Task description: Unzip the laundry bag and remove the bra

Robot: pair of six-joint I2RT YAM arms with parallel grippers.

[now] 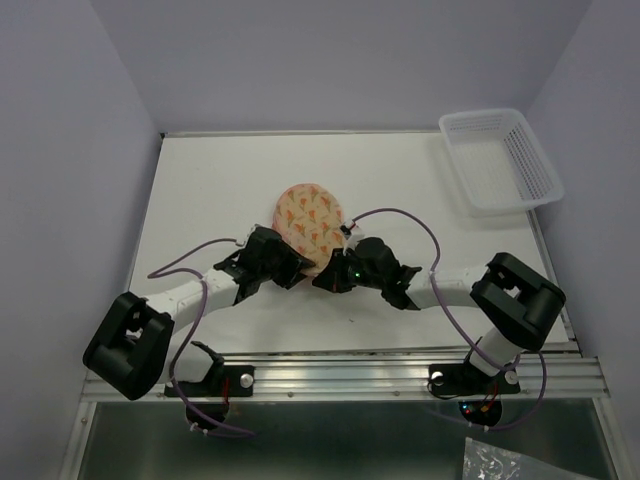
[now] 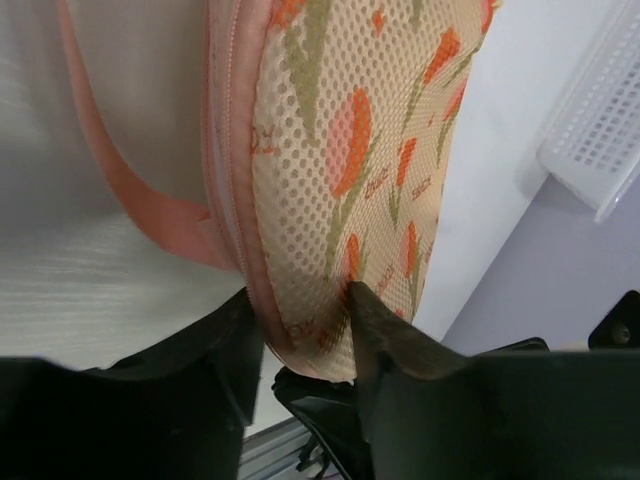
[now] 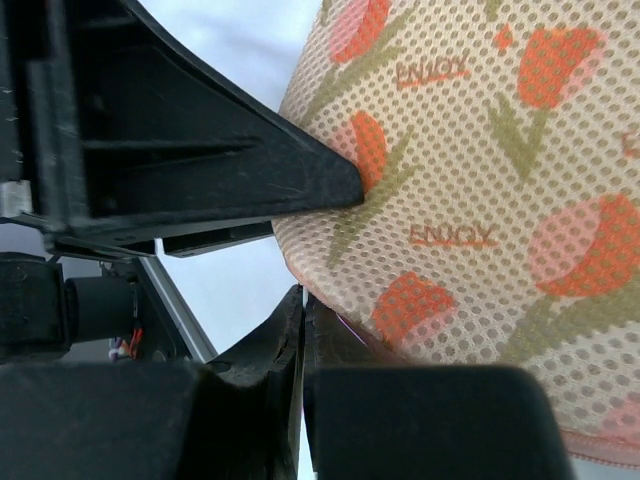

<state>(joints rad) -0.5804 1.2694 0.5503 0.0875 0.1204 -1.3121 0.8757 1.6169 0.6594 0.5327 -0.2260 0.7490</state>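
White table (image 1: pixel 200 180) under lilac walls carries the laundry bag (image 1: pixel 308 215), which lies flat with its pink zip edging toward the arms. The left gripper (image 2: pixel 300 320) pinches the bag's near end, one finger on either side of the mesh. Just right of it, the right gripper (image 3: pixel 302 325) is fully closed against the bag's near edge; what it pinches is unclear. A white basket (image 1: pixel 490 165) sits well to the bag's far right.

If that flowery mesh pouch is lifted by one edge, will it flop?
Probably flops: the laundry bag is soft mesh that gives where the left gripper pinches it. Likely light, being thin netting. Its holes should offer grip, so hardly slippery.
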